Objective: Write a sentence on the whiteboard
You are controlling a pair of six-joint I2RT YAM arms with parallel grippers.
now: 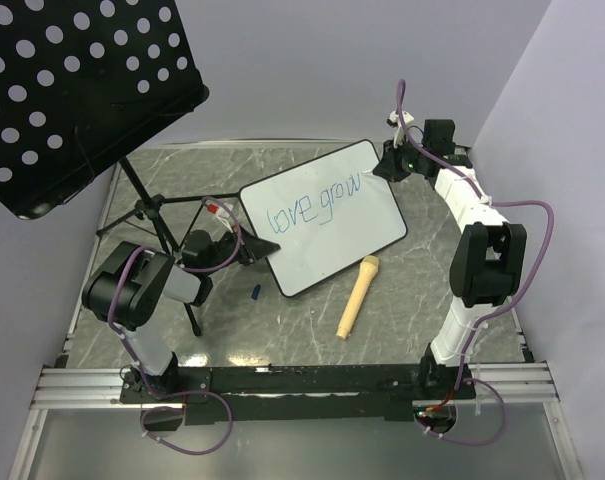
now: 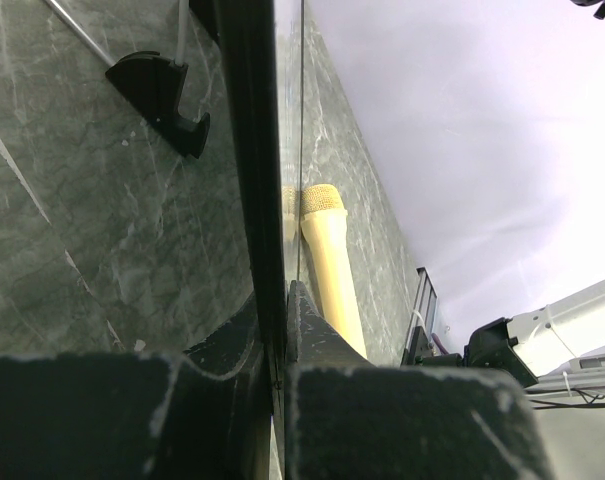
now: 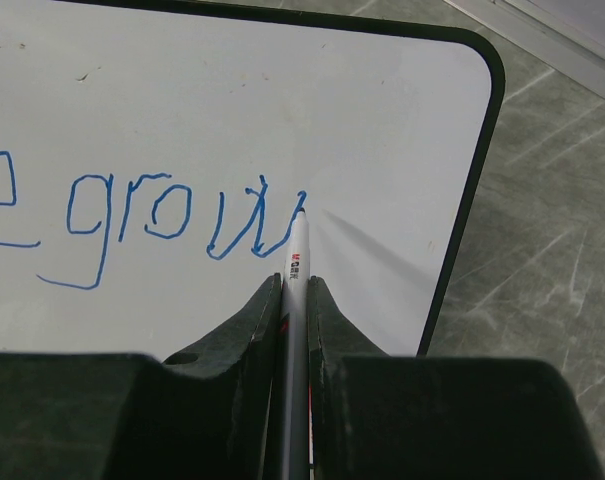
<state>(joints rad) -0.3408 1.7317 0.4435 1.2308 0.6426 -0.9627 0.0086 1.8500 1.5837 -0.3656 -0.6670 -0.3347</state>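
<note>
The whiteboard lies tilted on the marble table with blue handwritten letters, the sentence, reading "love grow". My left gripper is shut on the board's left edge; the left wrist view shows the black rim edge-on between the jaws of that gripper. At the board's far right corner, my right gripper is shut on a white marker. The marker's tip touches the whiteboard just after the last letter of the sentence.
A black perforated music stand on a tripod overhangs the left side. A yellowish microphone lies in front of the board, and it shows as the microphone beside the rim. A small blue cap lies near the left gripper. Walls stand behind and right.
</note>
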